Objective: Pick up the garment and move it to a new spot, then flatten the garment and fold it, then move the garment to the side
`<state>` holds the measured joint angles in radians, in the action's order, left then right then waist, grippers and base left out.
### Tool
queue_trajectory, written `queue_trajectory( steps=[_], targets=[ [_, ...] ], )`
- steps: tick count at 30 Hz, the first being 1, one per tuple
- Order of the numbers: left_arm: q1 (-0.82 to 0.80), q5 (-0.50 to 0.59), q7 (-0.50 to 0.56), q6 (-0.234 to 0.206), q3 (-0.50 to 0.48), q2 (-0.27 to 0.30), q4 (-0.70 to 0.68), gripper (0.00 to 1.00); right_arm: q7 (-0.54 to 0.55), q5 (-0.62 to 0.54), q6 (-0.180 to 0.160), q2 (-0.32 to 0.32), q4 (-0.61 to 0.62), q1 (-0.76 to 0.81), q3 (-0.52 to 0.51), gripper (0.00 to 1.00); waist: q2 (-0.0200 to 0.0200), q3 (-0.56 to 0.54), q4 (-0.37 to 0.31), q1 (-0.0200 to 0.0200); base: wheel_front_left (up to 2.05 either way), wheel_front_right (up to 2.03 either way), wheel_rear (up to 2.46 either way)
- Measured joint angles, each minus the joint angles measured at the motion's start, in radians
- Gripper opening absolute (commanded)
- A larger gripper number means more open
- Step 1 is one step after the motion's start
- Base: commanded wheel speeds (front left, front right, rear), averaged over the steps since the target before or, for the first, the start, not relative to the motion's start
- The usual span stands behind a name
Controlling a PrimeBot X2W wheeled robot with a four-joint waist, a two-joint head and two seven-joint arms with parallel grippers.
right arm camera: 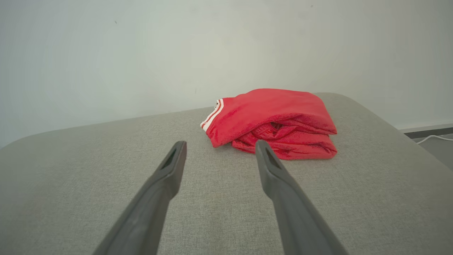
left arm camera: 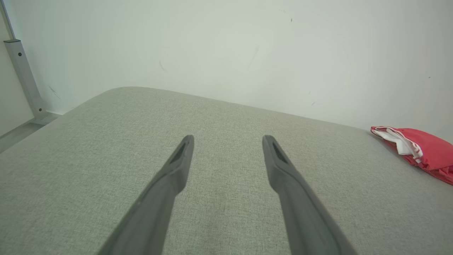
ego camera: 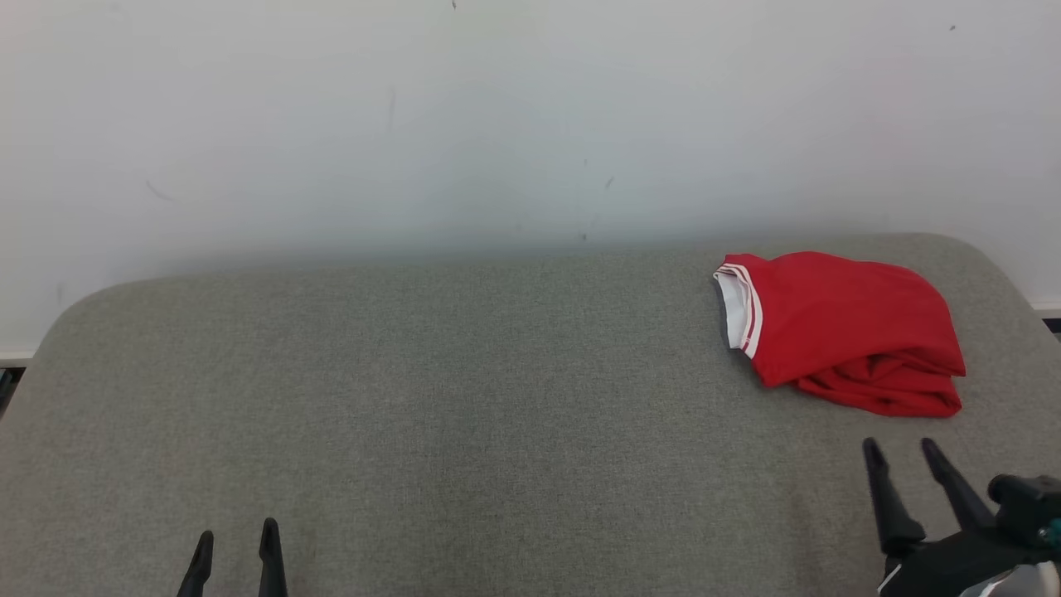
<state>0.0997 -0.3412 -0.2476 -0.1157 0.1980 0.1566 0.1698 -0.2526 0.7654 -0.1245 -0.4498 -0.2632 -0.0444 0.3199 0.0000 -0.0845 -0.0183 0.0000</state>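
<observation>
Left gripper (ego camera: 236,531) sat at 7 o'clock in the head view, showing two dark fingertips with the jaws spread and nothing between them. The right gripper (ego camera: 899,444) stood at 5 o'clock and reached higher into that view, with its black wrist housing (ego camera: 978,555) at the lower corner. Its jaws were likewise spread wide and empty. Both grippers were positioned over the grey fabric surface (ego camera: 464,398), a padded top with rounded far corners. In the left wrist view the fingers (left arm camera: 177,166) pointed toward 12 o'clock across bare grey cloth. In the right wrist view the spread fingers (right arm camera: 166,173) pointed at the garment (right arm camera: 276,120), which lay near their tips at 12 to 1 o'clock; the head view showed a gap between tips and cloth. The garment was red with a white-striped hem and a white lining. It lay as a loosely folded bundle at 2 o'clock in the head view, near the far right corner of the surface, with the striped edge facing 9 o'clock. Behind the surface, at 12 o'clock, rose a pale wall (ego camera: 497,108) with faint scuffs. A grey metal post (left arm camera: 24,78) stood at 10 o'clock in the left wrist view. A white cable (right arm camera: 435,138) lay on the floor at 3 o'clock in the right wrist view.
</observation>
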Motion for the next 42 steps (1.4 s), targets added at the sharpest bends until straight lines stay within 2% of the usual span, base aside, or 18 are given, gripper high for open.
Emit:
queue_trajectory(
  steps=[7,23,42],
  targets=[
    [-0.001,0.009,0.013,-0.007,0.0,0.0,-0.009,1.0,0.0,-0.047,0.0,-0.025,0.057,0.042,0.036,1.0,0.0,0.006,0.005,0.0,0.0,0.0,0.0],
    [0.0,0.034,0.05,-0.007,0.0,0.002,-0.048,1.0,0.0,-0.104,0.0,-0.017,0.116,0.083,-0.055,1.0,0.0,0.014,0.012,0.0,0.0,0.0,0.0],
    [0.008,0.035,0.08,-0.007,-0.008,-0.001,-0.085,1.0,0.002,-0.17,0.0,0.034,0.169,0.115,-0.13,1.0,0.0,0.018,0.011,0.0,0.0,0.0,0.0]
  ],
)
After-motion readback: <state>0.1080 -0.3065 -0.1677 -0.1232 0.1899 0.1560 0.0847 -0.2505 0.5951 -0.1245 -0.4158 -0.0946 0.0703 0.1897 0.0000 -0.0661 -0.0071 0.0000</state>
